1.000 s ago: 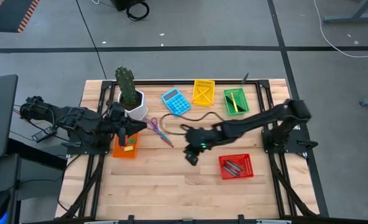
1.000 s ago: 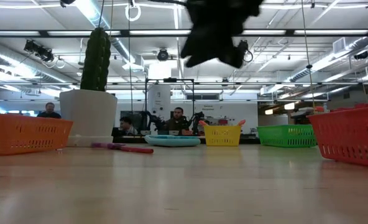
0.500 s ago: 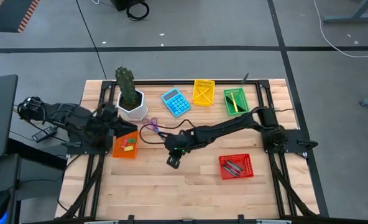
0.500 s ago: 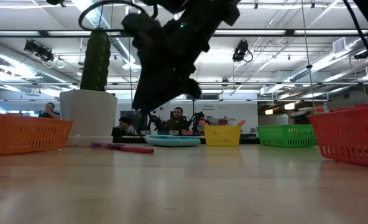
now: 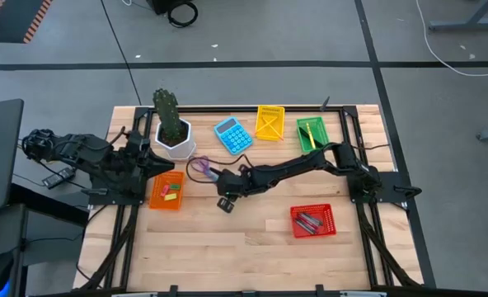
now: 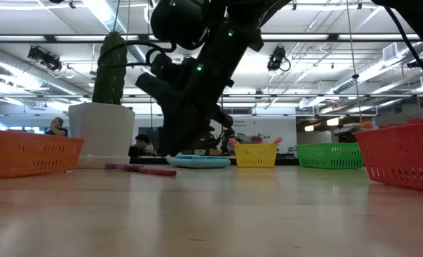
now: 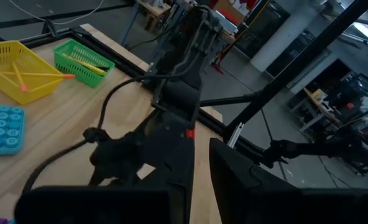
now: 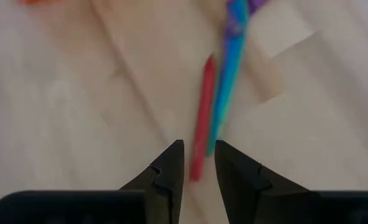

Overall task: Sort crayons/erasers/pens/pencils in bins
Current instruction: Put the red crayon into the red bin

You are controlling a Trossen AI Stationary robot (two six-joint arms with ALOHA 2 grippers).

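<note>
1. Since the earlier frame, right gripper (image 8: 198, 163) has come down beside the purple-handled scissors (image 5: 201, 168).
2. Its jaws stand slightly apart over a red crayon (image 8: 200, 117) beside the scissors' blue blade.
3. Left gripper (image 5: 145, 150) waits above the orange bin (image 5: 166, 190); its jaws stand slightly open.

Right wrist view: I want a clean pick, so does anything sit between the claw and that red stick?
Nothing visible does. The right claw hangs open over the red stick, bare wood between; the scissors' blue blade lies alongside it.
</note>
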